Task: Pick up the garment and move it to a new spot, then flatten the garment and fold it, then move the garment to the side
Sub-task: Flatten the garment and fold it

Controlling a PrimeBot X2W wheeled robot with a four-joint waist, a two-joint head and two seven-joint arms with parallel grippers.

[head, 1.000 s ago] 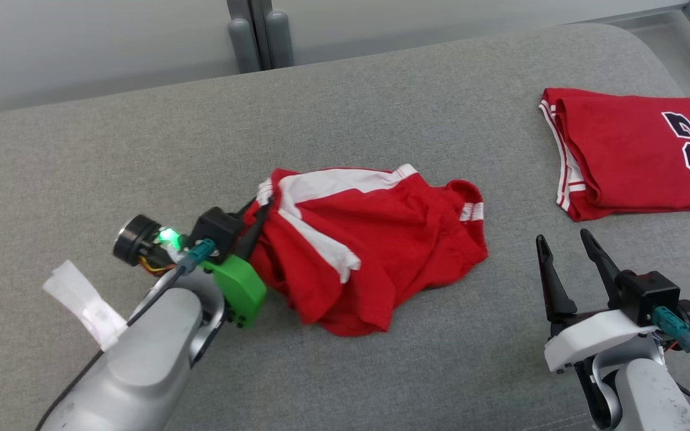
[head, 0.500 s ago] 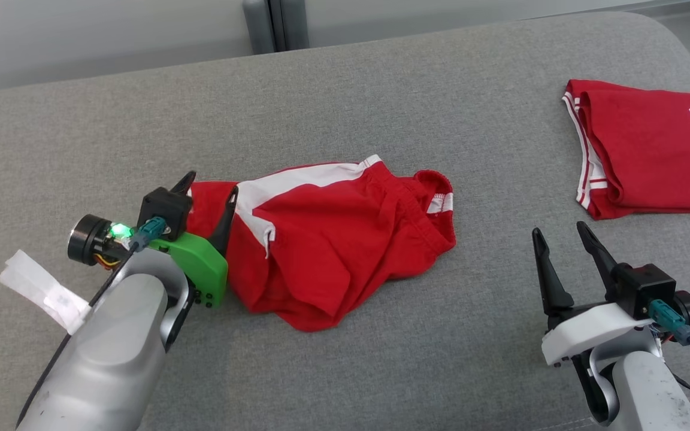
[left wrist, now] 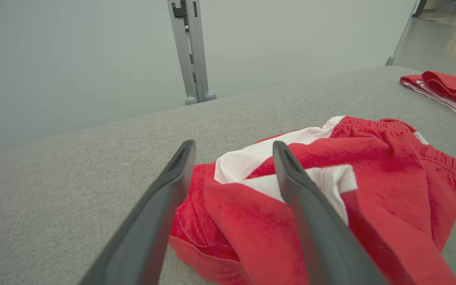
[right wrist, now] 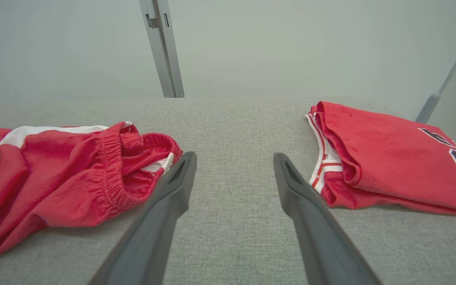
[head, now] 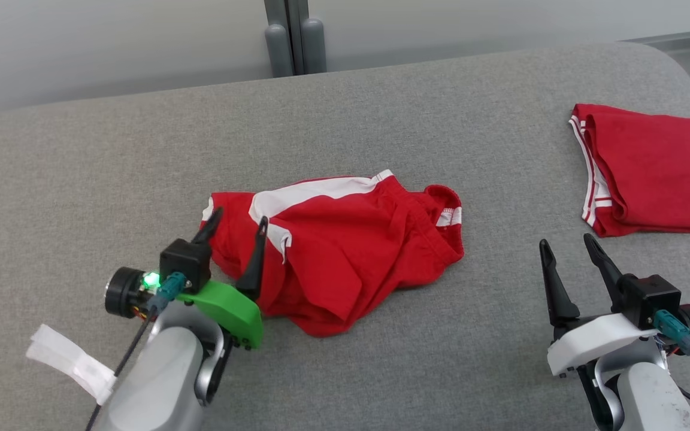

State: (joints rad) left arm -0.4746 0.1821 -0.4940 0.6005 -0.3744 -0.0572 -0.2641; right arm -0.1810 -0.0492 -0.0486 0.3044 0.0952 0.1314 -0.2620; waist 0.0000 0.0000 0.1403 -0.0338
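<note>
Red garments: two. Crumpled shorts [head: 345,257], white-striped, lie mid-way along the grey surface [head: 381,120]. A folded jersey [head: 650,173] lies well apart at far right, its dark, white-edged numerals cut off by the frame and not fully readable. Grippers: two. The left gripper [head: 240,215] is spread, straddling the shorts' left edge; contact unclear. The right gripper [head: 565,240] is spread, empty, between the garments.

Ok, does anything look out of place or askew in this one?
Only the red shorts: they lie crumpled and bunched mid-surface, unlike the neatly folded jersey at the right. The open left tool sits at their left edge.
</note>
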